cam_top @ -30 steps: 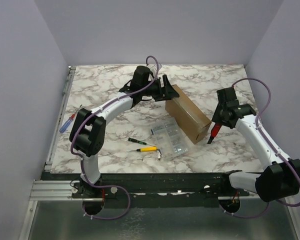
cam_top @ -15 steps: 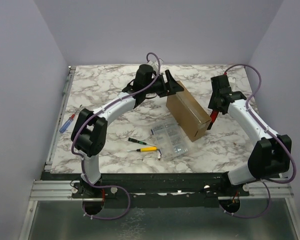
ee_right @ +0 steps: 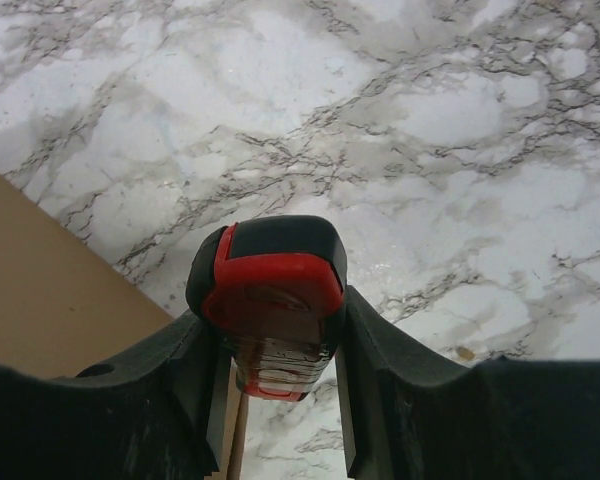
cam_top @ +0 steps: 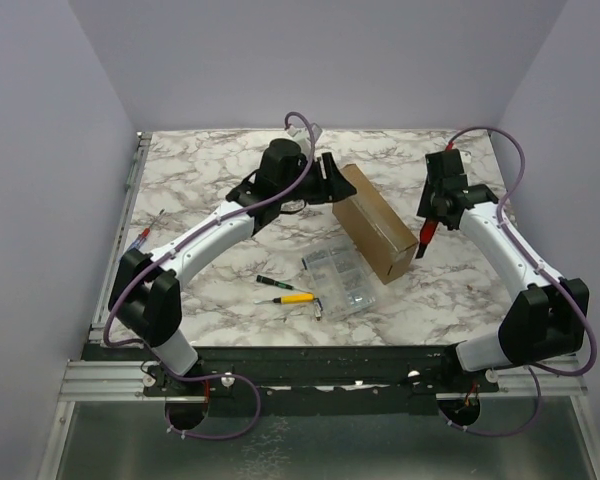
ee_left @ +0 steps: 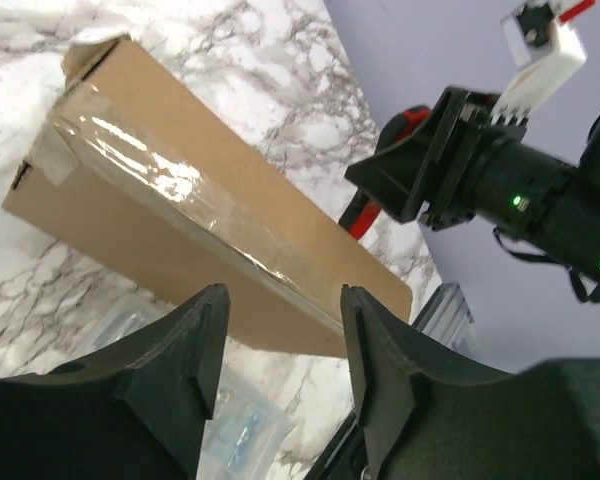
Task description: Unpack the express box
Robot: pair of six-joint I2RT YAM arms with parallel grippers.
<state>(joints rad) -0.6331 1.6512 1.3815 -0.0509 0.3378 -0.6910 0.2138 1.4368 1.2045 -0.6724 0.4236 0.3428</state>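
- My left gripper (ee_left: pixel 283 310): fingers stand apart with a clear gap, nothing between them, nothing held.
- In the top view my left gripper (cam_top: pixel 332 176) sits at the far left end of the express box (cam_top: pixel 375 222), right beside that end. I cannot tell whether it touches.
- From my left wrist, the express box (ee_left: pixel 180 200) lies just past my fingertips, running away at a slant toward my right arm.
- My right gripper (ee_right: pixel 280 325): clamped on a red-and-black tool (ee_right: pixel 275 290), whose handle fills the gap between the fingers.
- In the top view my right gripper (cam_top: pixel 432 222) hangs just off the near right end of the box, tool (cam_top: pixel 427 236) pointing down. The brown box wall shows at the left edge of the right wrist view.
- Box: lid shut, lying flat on the marble table (cam_top: pixel 200 170), set diagonally, about midway between my two hands.
- Markings: the faces that show are plain brown card. A strip of glossy clear tape (ee_left: pixel 150 155) runs along the top seam and folds over the end.
- Nearer my bases: a clear case (cam_top: pixel 338 277) just beside the box's near long side, then a yellow-handled screwdriver (cam_top: pixel 295 297).
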